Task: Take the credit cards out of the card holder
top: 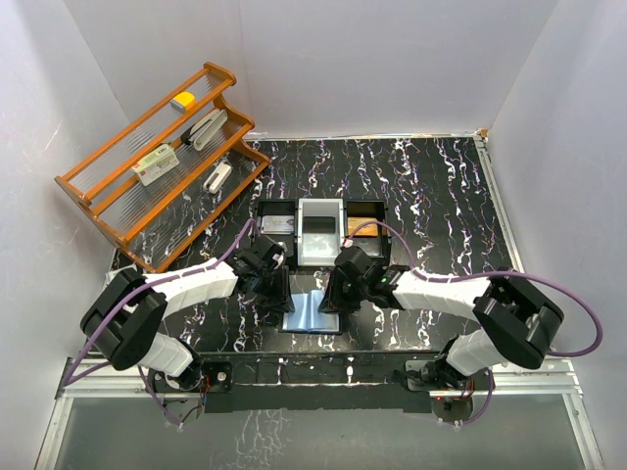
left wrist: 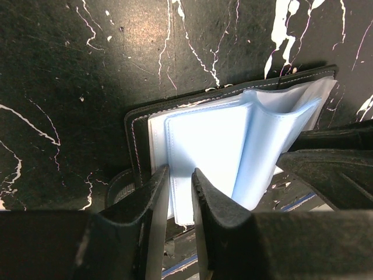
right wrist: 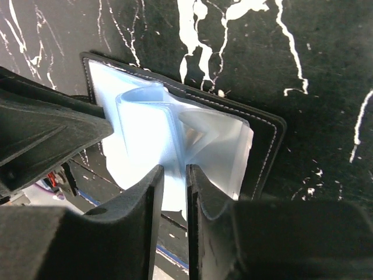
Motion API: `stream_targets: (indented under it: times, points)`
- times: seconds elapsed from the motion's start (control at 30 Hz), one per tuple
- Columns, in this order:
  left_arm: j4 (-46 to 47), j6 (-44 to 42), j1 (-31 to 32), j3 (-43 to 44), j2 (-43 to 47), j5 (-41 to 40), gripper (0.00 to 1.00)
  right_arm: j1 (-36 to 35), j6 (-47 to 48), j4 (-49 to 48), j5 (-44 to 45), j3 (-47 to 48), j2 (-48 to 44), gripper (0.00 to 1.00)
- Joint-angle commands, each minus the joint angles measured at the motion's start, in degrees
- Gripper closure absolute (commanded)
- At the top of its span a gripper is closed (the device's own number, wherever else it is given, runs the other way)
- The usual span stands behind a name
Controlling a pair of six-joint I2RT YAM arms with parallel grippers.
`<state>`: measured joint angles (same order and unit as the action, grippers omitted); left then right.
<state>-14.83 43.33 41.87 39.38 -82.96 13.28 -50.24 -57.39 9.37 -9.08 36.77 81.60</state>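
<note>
Black marbled table (top: 441, 196), a wooden rack (top: 147, 166) in its far left corner, a 3-compartment tray (top: 263, 208) mid-table. Down at the near edge, centred, the card holder (top: 313, 315) lies open with its blue inside up. Its long axis runs left to right along that edge and its fold points front to back. Left gripper (left wrist: 179, 175): jaws narrow, tips apart over a clear pocket leaf. Right gripper (right wrist: 175, 172): the same, narrow over a leaf from the other side. The danger, I'd say: 2 opposing pulls on thin plastic could tear a pocket or lift the whole holder. No card shows in the pockets.
</note>
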Motion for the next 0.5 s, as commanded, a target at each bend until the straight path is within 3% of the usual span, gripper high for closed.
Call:
stream_targets:
  times: [0.0,0.27,0.47]
  points:
    - [-1.9,-0.1,1.0,-1.8,-0.3,-1.1,0.79,-0.2,1.5,2.4,2.3,4.0,-0.8,0.79]
    - [-2.3,-0.1,1.0,-0.8,0.6,-1.7,0.80,-0.2,1.8,-7.9,-10.6,5.1,1.9,0.73]
    - [-2.0,0.8,1.0,-1.5,2.3,-2.0,0.80,-0.2,1.7,-9.5,-12.9,6.5,4.4,0.72]
